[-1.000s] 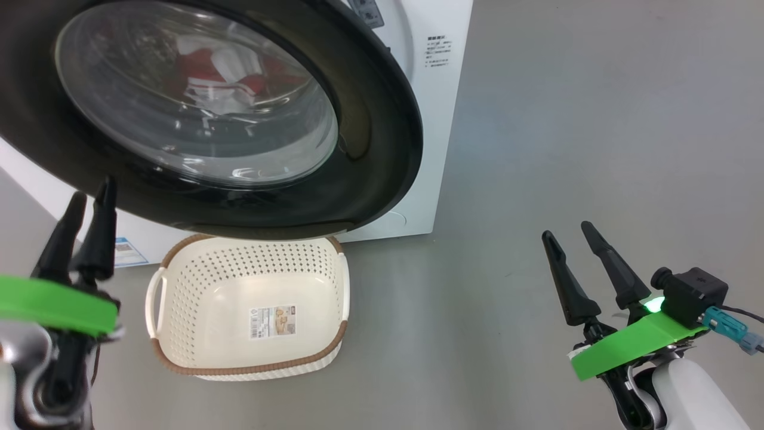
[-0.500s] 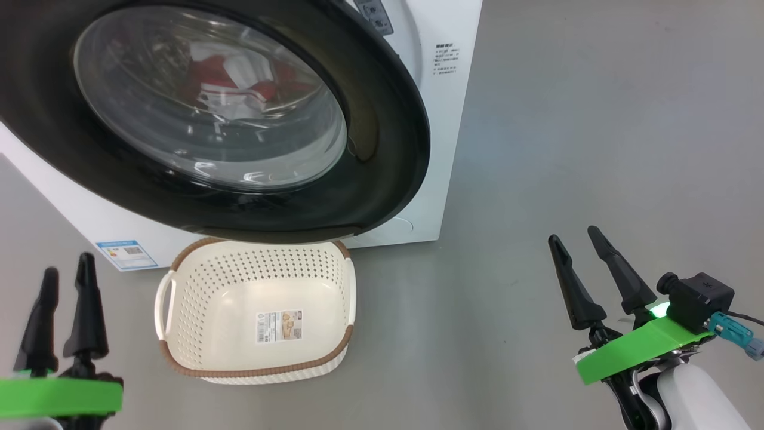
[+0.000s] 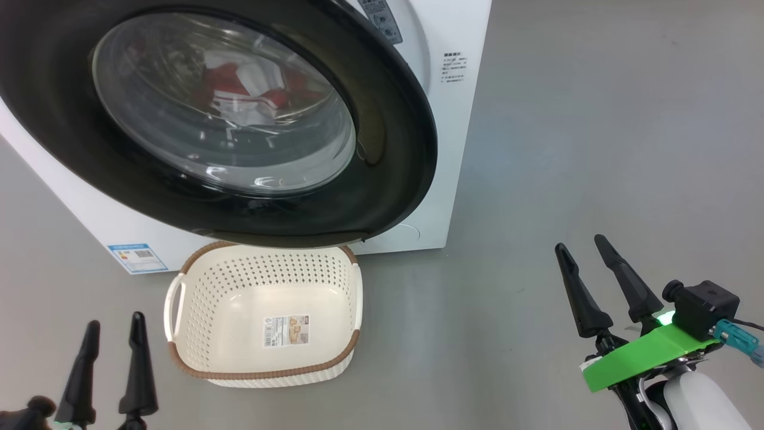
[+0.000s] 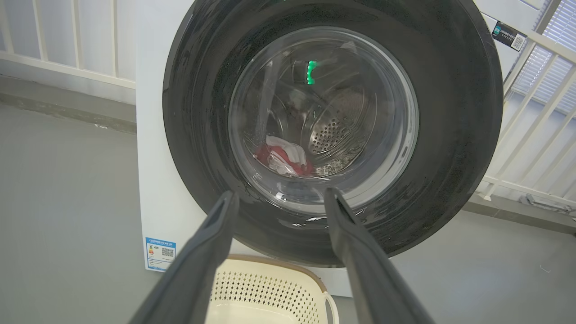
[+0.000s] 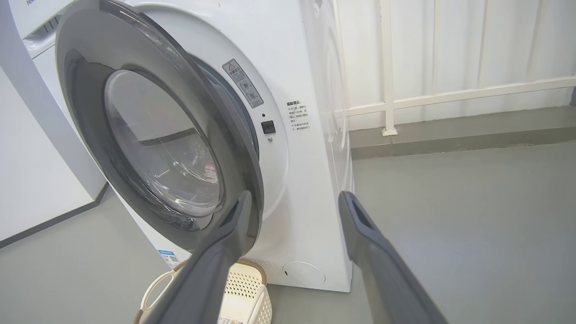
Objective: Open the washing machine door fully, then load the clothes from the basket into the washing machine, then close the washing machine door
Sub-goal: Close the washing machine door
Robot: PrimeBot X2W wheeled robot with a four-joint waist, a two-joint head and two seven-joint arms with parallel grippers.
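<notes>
Nearest, at the lower left of the head view, the left gripper (image 3: 115, 319) stands with its two dark fingers spread and released, gripping nothing; at the lower right the right gripper (image 3: 579, 242) is likewise spread wide and free, above bare grey floor (image 3: 567, 149), well apart from the machine. Just beyond and right of the left gripper the basket (image 3: 262, 375) sits upright on the floor, its bare bottom showing a product sticker (image 3: 286, 331); its far rim lies under the lower edge of the washing machine door (image 3: 388, 149). The door is ajar: in the right wrist view its right edge stands off the front of the washing machine (image 5: 310, 180), with a gap beside the latch slot (image 5: 268, 127). Farther in, through the bulging glass, the clothes (image 3: 239, 89) lie as a red and white bundle on the floor of the steel drum (image 4: 333, 130). A blue energy sticker (image 3: 137, 258) marks the machine's lower left; a round service flap (image 5: 303, 273) its lower right. Farthest, a white railing (image 5: 387, 67) stands behind.
</notes>
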